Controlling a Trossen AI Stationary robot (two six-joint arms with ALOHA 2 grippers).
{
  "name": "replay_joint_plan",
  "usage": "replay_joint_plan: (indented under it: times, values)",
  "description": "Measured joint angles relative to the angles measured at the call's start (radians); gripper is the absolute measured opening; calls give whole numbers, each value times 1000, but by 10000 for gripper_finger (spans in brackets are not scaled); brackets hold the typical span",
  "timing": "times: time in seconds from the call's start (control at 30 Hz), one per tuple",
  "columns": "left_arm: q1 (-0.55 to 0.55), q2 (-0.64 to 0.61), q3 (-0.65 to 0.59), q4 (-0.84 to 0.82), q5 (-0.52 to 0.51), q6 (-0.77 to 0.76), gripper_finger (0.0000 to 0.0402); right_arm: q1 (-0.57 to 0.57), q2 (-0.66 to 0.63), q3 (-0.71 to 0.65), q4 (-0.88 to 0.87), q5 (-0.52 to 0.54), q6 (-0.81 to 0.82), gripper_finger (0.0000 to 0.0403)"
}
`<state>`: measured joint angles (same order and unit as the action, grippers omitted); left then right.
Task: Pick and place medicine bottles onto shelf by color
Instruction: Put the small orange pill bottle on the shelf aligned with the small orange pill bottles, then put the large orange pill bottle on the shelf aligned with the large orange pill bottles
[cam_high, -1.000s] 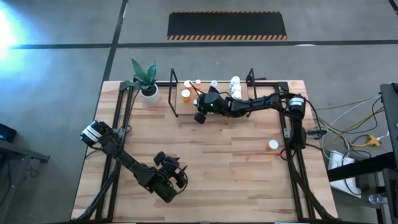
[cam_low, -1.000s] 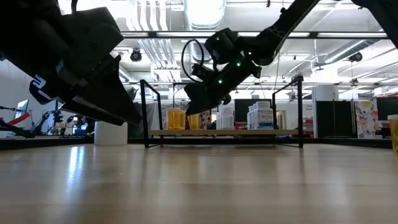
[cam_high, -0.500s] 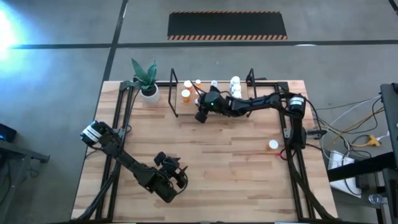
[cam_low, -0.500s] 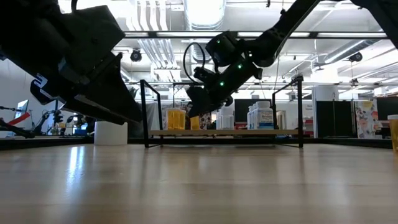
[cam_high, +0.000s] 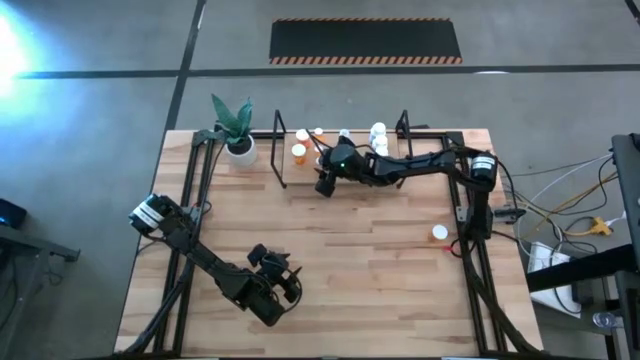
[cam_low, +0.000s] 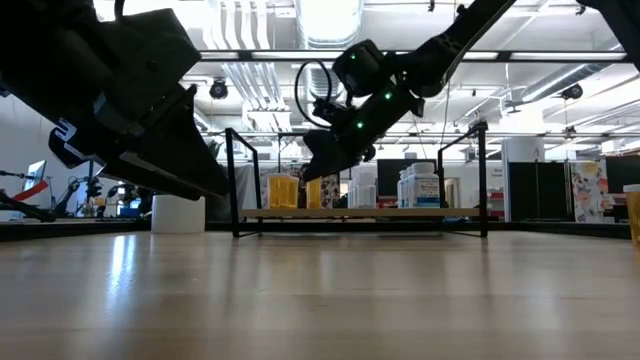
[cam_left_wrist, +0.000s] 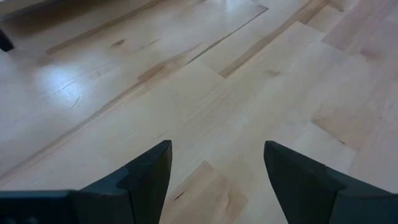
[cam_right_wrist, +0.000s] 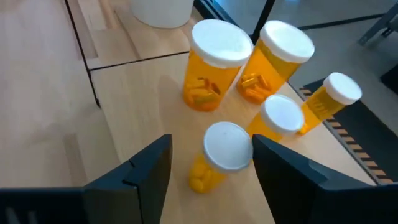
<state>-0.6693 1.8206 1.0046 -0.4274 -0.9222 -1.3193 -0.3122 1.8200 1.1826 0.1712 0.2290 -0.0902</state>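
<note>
The right gripper (cam_right_wrist: 211, 163) hangs over the left end of the shelf (cam_high: 420, 157), its fingers (cam_right_wrist: 146, 168) spread apart with an orange bottle (cam_right_wrist: 217, 155) standing upright between them, near both but apparently touching neither, so nothing is held. Just beyond that bottle stands a second orange bottle (cam_right_wrist: 278, 121), and farther ahead of the fingers two larger orange bottles (cam_right_wrist: 211, 62) stand side by side with pills showing through their walls; a fifth orange one (cam_right_wrist: 329, 99) stands off to one side of the group. All wear white caps and stand on the shelf board. In the high view white bottles (cam_high: 378, 140) cluster farther along the shelf, beside the right arm, and one lone bottle (cam_high: 439, 232) stands on the table (cam_high: 360, 270) well apart from the gripper, near the arm's base. A plant pot (cam_high: 240, 150) sits past the shelf's left end. The left gripper (cam_left_wrist: 214, 171) waits low over the bare near part of the table, its fingers wide apart and empty.
</note>
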Motion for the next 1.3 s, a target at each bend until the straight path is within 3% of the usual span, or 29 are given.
replay_joint_plan:
  times: [0.2, 0.4, 0.67, 0.93, 1.3]
  values:
    - [0, 0, 0, 0, 0, 0, 238, 2, -66, 9, -60, -3, 0, 210]
    - [0, 0, 0, 1, -2, 0, 238, 21, -183, 7, -168, -83, 0, 210]
    - [0, 0, 0, 1, -5, 0, 238, 224, -437, 7, -708, -101, 35, 210]
    - [0, 0, 0, 3, -41, 0, 238, 462, -653, -57, -1278, -100, 425, 210]
    - [0, 0, 0, 13, -56, 21, 238, 534, -892, -347, -1494, -129, 890, 230]
